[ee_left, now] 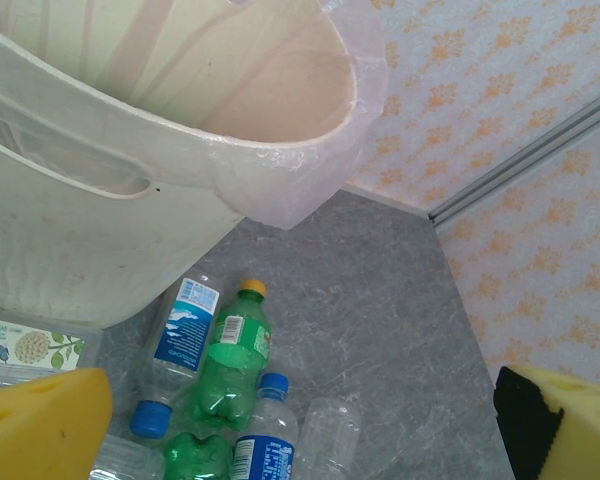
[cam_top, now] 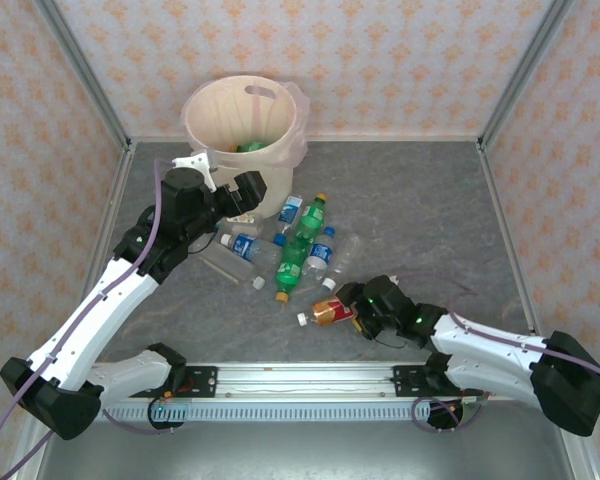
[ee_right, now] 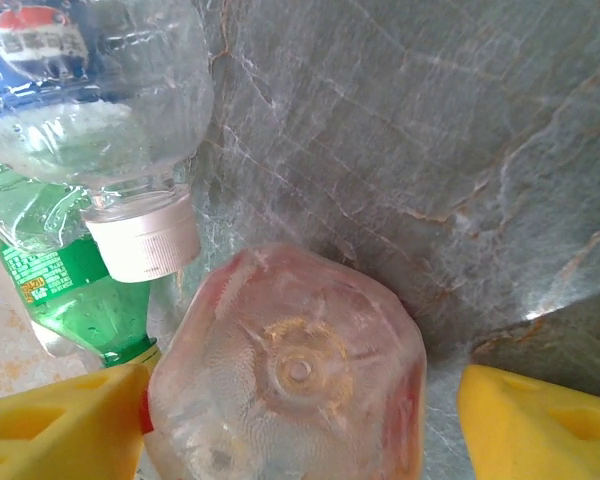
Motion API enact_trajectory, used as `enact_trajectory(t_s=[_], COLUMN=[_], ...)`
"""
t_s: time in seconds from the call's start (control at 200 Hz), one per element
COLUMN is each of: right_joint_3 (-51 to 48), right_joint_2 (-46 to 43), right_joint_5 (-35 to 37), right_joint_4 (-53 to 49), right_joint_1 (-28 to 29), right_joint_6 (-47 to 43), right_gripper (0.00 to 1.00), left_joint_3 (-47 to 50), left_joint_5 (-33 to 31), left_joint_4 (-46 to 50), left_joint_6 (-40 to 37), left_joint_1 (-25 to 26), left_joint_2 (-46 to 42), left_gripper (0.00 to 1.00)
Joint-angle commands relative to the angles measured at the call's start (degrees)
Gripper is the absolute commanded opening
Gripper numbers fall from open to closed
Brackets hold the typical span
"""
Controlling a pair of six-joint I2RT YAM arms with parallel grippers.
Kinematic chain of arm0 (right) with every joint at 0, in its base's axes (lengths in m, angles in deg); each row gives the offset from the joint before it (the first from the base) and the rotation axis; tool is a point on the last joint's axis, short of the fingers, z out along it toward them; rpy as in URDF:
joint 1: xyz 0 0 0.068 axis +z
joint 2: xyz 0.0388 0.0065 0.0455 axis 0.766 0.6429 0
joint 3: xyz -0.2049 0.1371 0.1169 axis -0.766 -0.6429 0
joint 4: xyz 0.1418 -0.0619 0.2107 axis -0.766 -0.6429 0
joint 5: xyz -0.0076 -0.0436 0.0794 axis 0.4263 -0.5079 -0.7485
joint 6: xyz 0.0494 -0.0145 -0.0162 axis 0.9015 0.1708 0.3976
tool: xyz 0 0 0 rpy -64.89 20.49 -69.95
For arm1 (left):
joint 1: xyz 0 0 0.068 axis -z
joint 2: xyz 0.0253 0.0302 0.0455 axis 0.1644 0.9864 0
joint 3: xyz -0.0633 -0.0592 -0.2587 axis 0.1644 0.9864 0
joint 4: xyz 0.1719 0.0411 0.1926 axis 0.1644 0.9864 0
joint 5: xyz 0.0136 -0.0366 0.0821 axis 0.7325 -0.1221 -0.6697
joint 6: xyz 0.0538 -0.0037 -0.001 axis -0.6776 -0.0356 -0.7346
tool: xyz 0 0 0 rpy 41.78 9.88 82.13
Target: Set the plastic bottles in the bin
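Nothing here is sharp enough for me to read. From my left wrist, the clear bottle [ee_left: 185,325] has a blue label with a white wave picture, the green bottle [ee_left: 235,362] has fine print, and the blue-capped bottle [ee_left: 265,440] has blurred white lettering. From my right wrist, the white-capped bottle [ee_right: 100,100] shows white characters under a red mark, illegible. The yellow print on the other green bottle [ee_right: 70,290] is also unreadable.

My left white-and-black arm [cam_top: 110,290] is stretched forward with its wrist raised high. The left yellow-padded gripper [cam_top: 245,195] at its end has its jaws spread wide, one pad [ee_left: 40,425] sitting at each lower corner of the wrist view. My right arm [cam_top: 490,355] lies low, with its forearm pointing left. The right gripper [cam_top: 355,305] is down low with its yellow pads [ee_right: 60,425] apart.
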Motion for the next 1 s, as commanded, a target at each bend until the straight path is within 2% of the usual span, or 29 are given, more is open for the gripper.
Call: enact_trajectory(t_s=[0.0, 0.36, 0.44, 0.606, 0.811, 0.991], right_joint_3=[1.55, 4.08, 4.24, 5.47, 5.21, 5.28], right_joint_2=[1.33, 4.03, 4.44, 3.60, -0.29, -0.66], right_joint_5=[0.01, -2.50, -3.99, -4.75, -3.98, -3.58], right_joint_4=[1.87, 2.26, 2.28, -2.61, -5.02, -3.88], right_joint_1=[0.34, 0.34, 0.35, 0.67, 1.69, 5.43], right_joint_6=[-0.87, -2.13, -3.15, -4.64, -0.81, 5.48], right_gripper=[0.80, 0.86, 0.90, 0.96, 0.98, 1.00], left_joint_3=[-0.32, -0.67, -0.58, -0.63, 0.12, 0.54], left_joint_5=[-0.81, -0.97, -0.98, -1.32, -1.03, -0.82], left_joint_4=[1.25, 1.31, 1.47, 1.67, 0.71, 0.33], left_joint_6=[-0.68, -0.86, -1.01, -1.30, -1.21, -1.56], left_joint_1=[0.59, 0.61, 0.60, 0.59, 0.61, 0.60], left_joint_2=[-1.26, -0.89, -0.97, -0.89, -0.72, -0.32], left_gripper=[0.99, 0.99, 0.99, 0.99, 0.99, 0.99])
